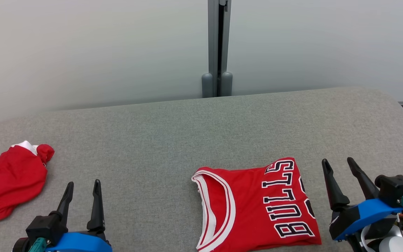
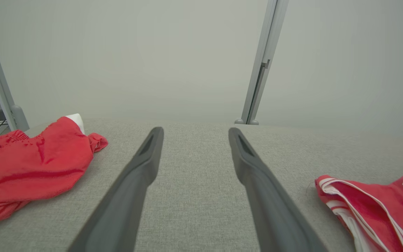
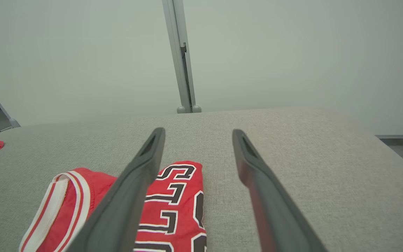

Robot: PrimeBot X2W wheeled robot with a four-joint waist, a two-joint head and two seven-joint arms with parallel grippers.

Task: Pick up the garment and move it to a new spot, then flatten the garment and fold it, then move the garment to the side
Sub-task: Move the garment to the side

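Red basketball jersey (image 1: 257, 206), white trim, dark lettering: folded compact, 5 o'clock on grey fabric table (image 1: 187, 129). Left gripper (image 1: 83, 183) 7 o'clock, right gripper (image 1: 338, 161) 4 o'clock: jaws spread, empty, clear of cloth. Crumpled red garment (image 1: 9, 185) at 9 o'clock. Judgement: fold looks complete; move aside possibly outstanding.

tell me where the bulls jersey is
Head view: the Bulls jersey lies on the grey table, lower right, just left of the right gripper.

Grey fabric table (image 1: 152, 133) — folded red jersey (image 1: 250, 206), crumpled red garment (image 1: 9, 182)
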